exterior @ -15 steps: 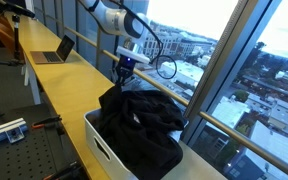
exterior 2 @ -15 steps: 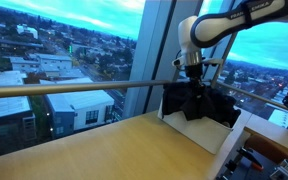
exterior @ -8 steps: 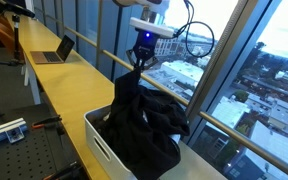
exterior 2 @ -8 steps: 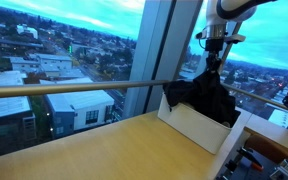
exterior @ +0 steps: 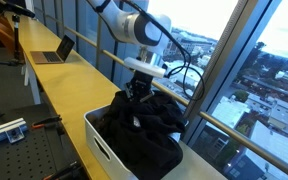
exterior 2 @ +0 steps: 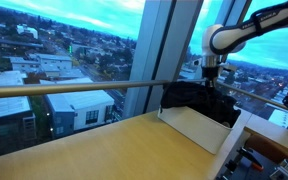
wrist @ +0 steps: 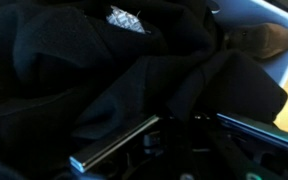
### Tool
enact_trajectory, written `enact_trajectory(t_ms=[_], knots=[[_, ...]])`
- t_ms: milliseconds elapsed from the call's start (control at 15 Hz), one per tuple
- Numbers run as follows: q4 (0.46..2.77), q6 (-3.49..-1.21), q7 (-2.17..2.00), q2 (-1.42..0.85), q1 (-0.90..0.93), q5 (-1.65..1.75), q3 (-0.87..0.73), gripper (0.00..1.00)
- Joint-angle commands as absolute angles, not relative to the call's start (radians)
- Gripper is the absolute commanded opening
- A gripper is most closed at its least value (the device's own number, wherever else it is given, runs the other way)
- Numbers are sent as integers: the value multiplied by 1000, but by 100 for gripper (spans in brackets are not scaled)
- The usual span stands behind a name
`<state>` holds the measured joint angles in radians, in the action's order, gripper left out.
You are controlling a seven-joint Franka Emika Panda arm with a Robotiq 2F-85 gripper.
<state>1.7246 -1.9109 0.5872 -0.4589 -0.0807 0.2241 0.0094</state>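
Cloth [exterior: 149, 128], black and crumpled, fills the bin [exterior: 102, 148] in an exterior view, and the gripper [exterior: 139, 93] points down at a slight tilt over the bin's middle, its tips sunk in the top of the heap. In an exterior view facing the bin's long wall, the gripper [exterior 2: 211, 78] hangs just above the bin, right over the cloth [exterior 2: 199, 102] that rises past the bin [exterior 2: 194, 128] rim. In the wrist view the fingers [wrist: 114, 145] are closed, apparently pinching a fold; the cloth [wrist: 74, 60] lies directly beneath them inside the bin [wrist: 256, 12], spreading every way with no clear long axis.
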Motion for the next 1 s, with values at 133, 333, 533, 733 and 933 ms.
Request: enact_trajectory(t_ms=[133,333,533,733,933], knots=[[1726,-2021,588,-627,-118,216,8,1],[1677,-2016,598,-714,-123,216,15,1],[1640,-1997,599,-752,-114,223,22,1],[1636,-1979,595,-750,-101,229,27,1],[1650,-1967,579,-724,-90,234,26,29]])
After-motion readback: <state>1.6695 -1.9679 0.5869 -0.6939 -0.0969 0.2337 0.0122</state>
